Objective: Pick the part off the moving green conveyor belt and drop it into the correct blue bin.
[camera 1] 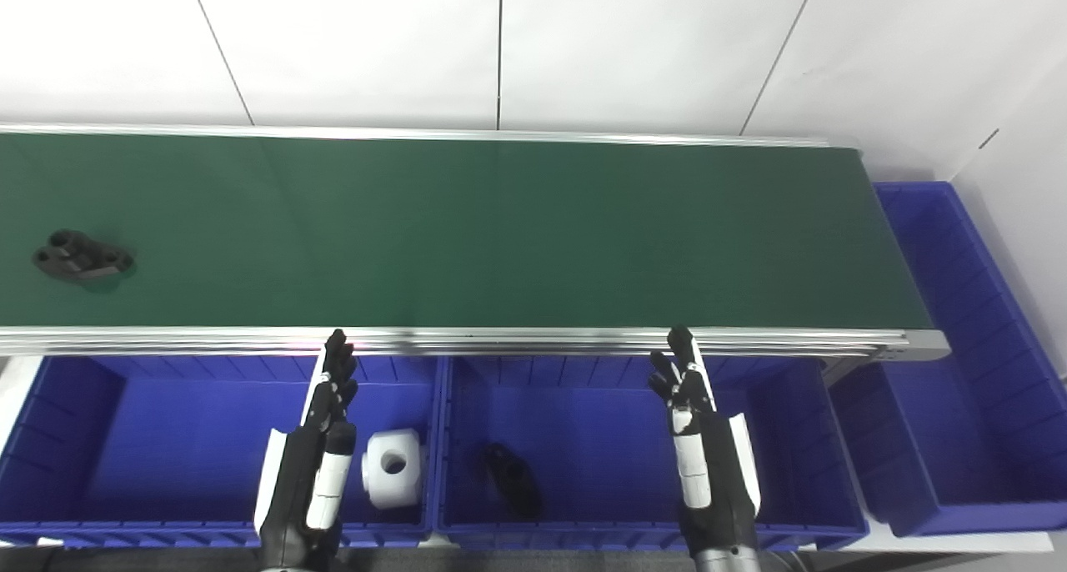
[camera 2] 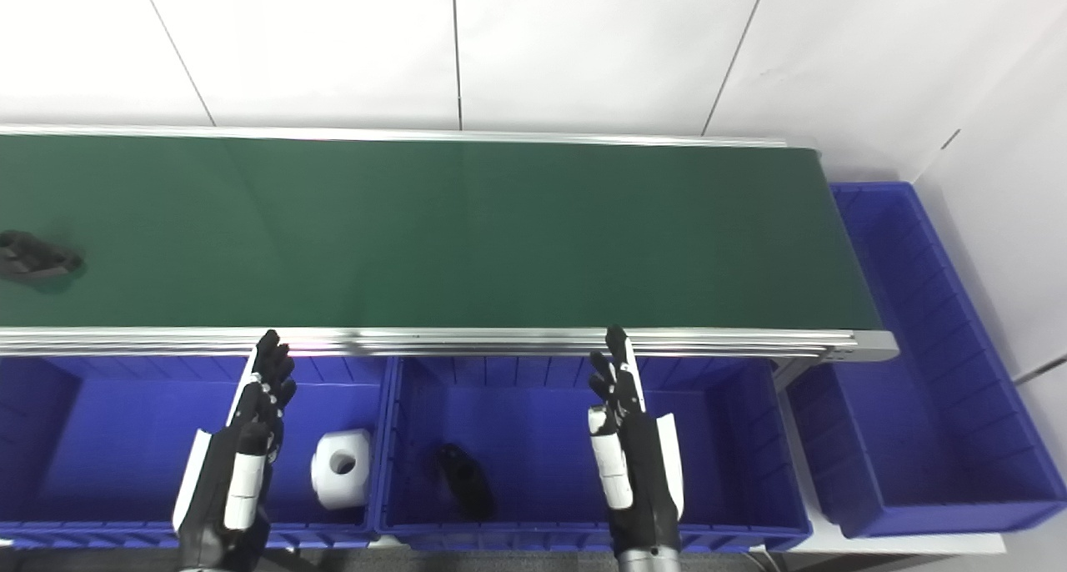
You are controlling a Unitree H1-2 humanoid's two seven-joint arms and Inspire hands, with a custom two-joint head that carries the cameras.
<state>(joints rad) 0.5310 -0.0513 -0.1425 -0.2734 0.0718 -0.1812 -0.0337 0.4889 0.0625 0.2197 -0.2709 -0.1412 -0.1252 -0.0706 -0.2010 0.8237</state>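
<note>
- While the black part (camera 1: 82,257) sits at the far left of the belt (camera 1: 500,230), nothing's been grabbed yet, so I'd call this the waiting step.
- Left hand (camera 1: 321,439) and right hand (camera 1: 696,439) both hover over the bins at the bottom of the frame, fingers spread, holding nothing.
- Next move probably needs timing: reach up over the rail and meet the part on the belt.
- Left bin (camera 1: 67,439) holds a white block (camera 1: 392,468); middle bin (camera 1: 600,422) holds a black piece (camera 1: 510,476), so that's likely the target. Right bin (camera 1: 959,372) looks empty.
</note>
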